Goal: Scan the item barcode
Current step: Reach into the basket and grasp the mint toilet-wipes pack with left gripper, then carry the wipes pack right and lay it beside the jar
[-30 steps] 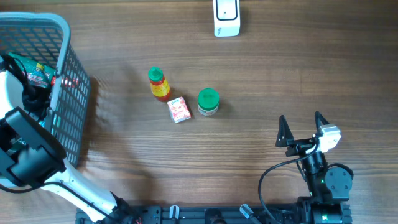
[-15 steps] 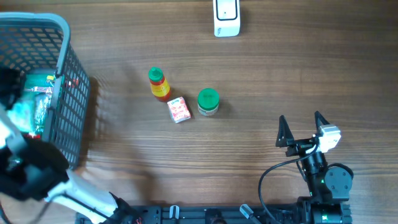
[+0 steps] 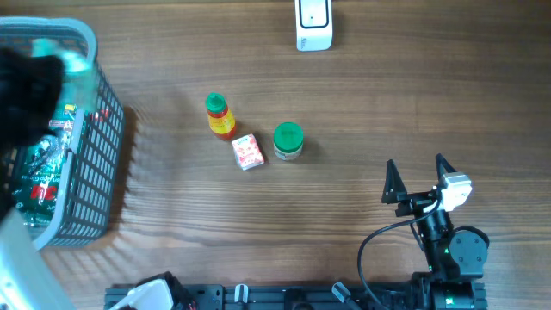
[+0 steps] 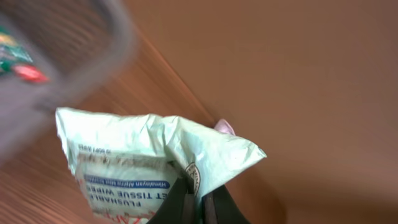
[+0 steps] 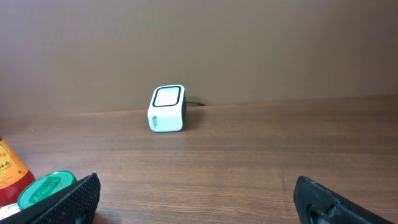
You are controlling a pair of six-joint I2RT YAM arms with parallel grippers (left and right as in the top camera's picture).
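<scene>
Lifted out of the plastic basket (image 3: 102,164) since a second ago, the left gripper (image 4: 198,198) hangs above it, jaws pinched shut on a pack of flushable tissue wipes (image 4: 140,152). Right gripper (image 3: 419,176) is over the desk (image 3: 362,103), jaws wide, well apart from the barcode scanner (image 3: 313,24)

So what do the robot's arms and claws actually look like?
Mostly black. The right gripper has two pointed, fin-like black fingers, a small white block beside them, and a black cable looping down towards a round black joint. The left arm is blurred: black near its end, with a white link lower down. The left gripper has dark, narrow fingers.
</scene>
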